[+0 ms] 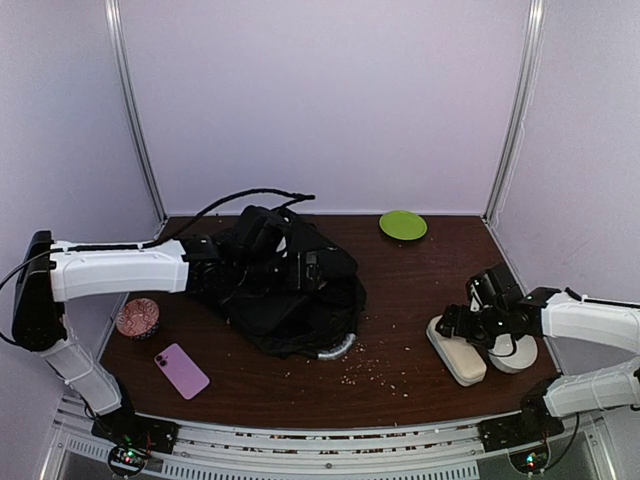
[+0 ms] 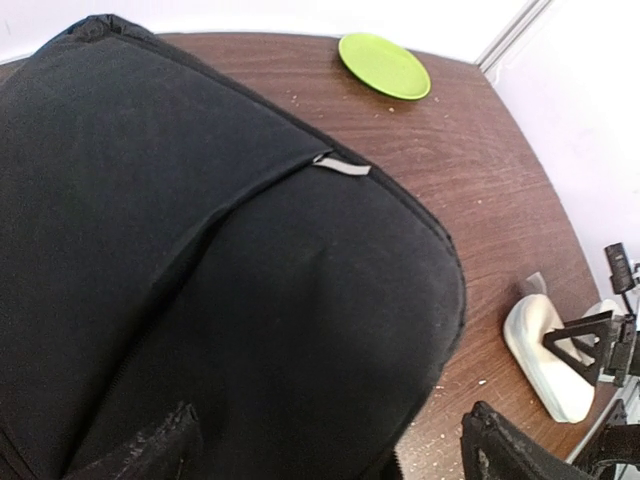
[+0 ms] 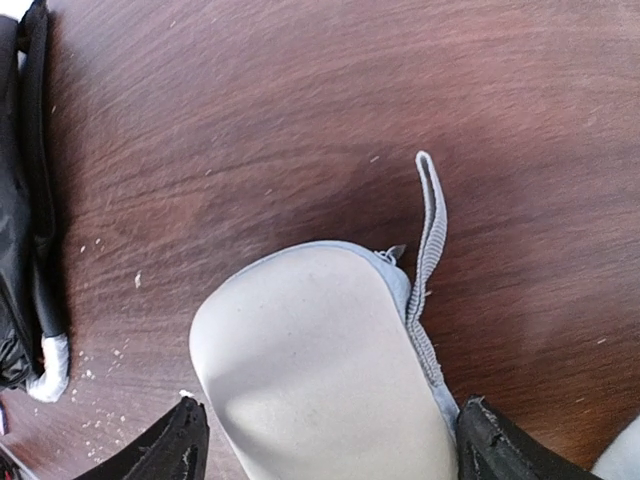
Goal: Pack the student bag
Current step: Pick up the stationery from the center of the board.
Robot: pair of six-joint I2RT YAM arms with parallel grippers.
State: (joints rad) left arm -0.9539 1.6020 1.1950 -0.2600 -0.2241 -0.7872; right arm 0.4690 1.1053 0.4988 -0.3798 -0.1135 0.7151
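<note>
Pale lilac walls close in a dark brown wooden table (image 1: 420, 290) in the top view. The student bag (image 1: 285, 290) lies slumped left of centre, black, with a silvery bit of rim showing at its near edge. The left arm (image 1: 120, 270) reaches in from the left to the bag's side, and its dark end is hard to tell from the fabric. The right gripper (image 1: 455, 325) sits over a cream pouch (image 1: 458, 358) near the right edge, with a white round object (image 1: 518, 356) just beside it. A green plate (image 1: 403, 225) lies at the back, a pink phone (image 1: 181, 370) and a small patterned bowl (image 1: 138, 318) at the front left. Crumbs (image 1: 375, 372) are scattered in front of the bag.

From the left wrist, the bag's black cloth fills most of the view, with a small grey tag on its seam. The left gripper (image 2: 330, 455) is spread wide, its fingertips (image 2: 150, 450) at the bottom corners above the fabric. The plate lies beyond, and the pouch is at the right.

From the right wrist, the right gripper's fingers (image 3: 165, 445) stand wide apart on either side of the pouch, whose grey loop strap (image 3: 430, 270) lies on the wood. Whether the pads touch it I cannot tell. The bag's edge shows at the far left.
</note>
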